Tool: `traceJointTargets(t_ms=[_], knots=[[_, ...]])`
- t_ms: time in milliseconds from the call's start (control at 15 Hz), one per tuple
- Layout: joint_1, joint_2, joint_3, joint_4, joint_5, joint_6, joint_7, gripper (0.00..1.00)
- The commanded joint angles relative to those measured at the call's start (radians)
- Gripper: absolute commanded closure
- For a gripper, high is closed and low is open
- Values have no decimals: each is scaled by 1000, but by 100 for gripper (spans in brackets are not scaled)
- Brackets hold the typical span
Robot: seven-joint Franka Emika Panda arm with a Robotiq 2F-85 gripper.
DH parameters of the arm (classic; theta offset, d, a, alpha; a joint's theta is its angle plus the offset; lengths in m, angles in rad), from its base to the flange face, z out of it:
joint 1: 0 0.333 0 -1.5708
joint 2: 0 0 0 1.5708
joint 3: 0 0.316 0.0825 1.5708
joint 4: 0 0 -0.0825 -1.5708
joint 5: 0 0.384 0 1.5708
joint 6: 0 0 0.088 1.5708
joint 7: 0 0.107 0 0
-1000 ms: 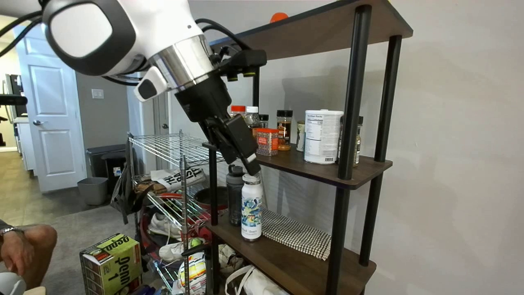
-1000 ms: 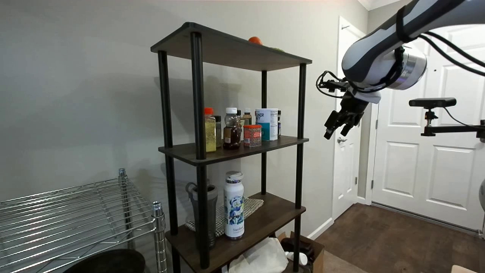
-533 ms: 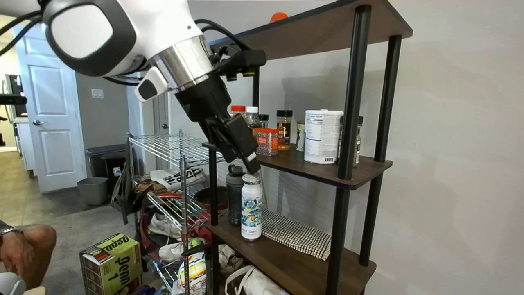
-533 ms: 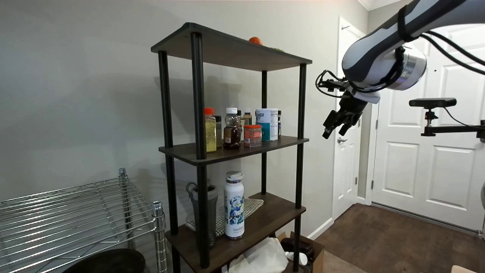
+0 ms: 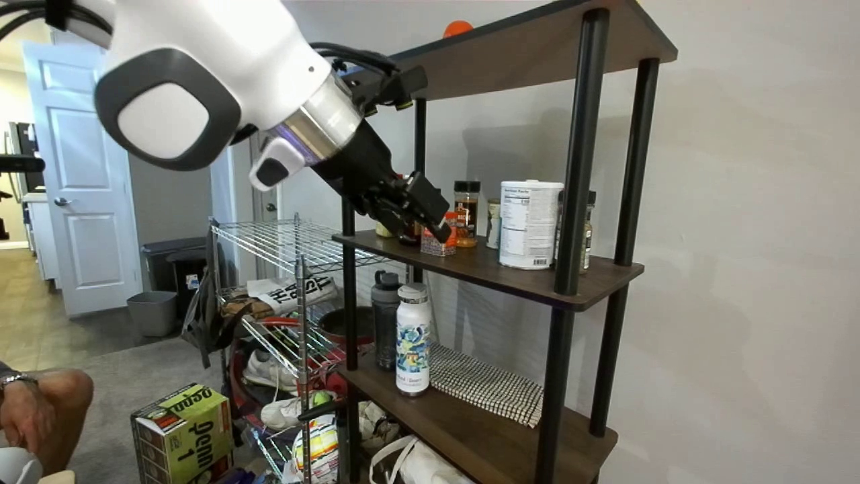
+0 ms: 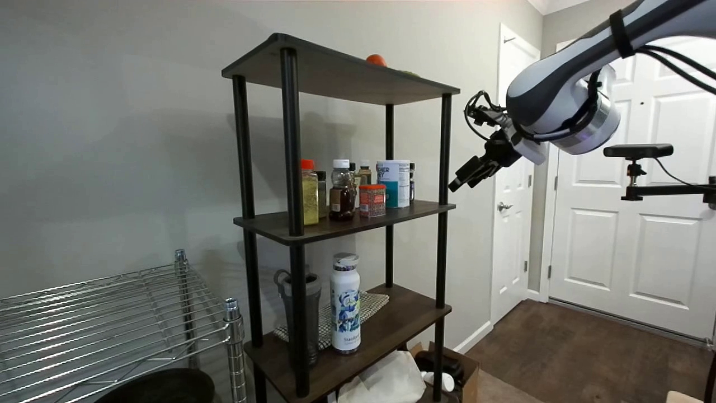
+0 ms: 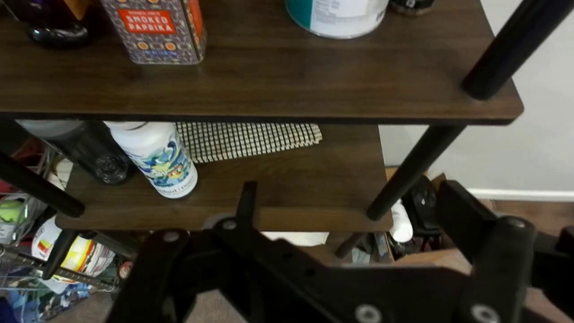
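Note:
My gripper [image 7: 349,186] stands open in the wrist view, its black fingers wide apart with nothing between them. In an exterior view the gripper [image 6: 463,184] hangs in the air just outside the shelf unit, slanting down toward it. From another angle it overlaps the smoked paprika tin [image 5: 438,246], partly hiding it. That tin [image 7: 157,38] sits on the middle shelf [image 7: 287,85], with a white and teal canister [image 7: 343,15] farther right. On the shelf below stand a white bottle with a colourful print [image 7: 163,163] and a dark grey bottle [image 7: 96,157], beside a checkered cloth [image 7: 251,139].
Black posts [image 6: 443,151] hold the shelves at the corners. More spice jars [image 6: 342,190] share the middle shelf. A wire rack [image 5: 275,242] adjoins the unit. A person's hand [image 5: 30,410] shows at one edge. A camera on a mount [image 6: 637,151] stands near the door.
My gripper has swung up and toward the shelf unit, tilting flatter, mostly within the last half second. It left the white bottle's lid in view. The shelf items have not moved.

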Motion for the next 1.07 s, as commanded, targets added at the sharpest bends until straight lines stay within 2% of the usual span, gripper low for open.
traceJointTargets(t_ms=[0, 333, 600, 1000], knots=[[257, -13, -188, -7, 171, 120, -232, 0], [529, -25, -400, 33, 280, 267, -389, 0], [747, -23, -580, 101, 247, 435, -440, 0], [1095, -81, -849, 161, 147, 578, -435, 0]])
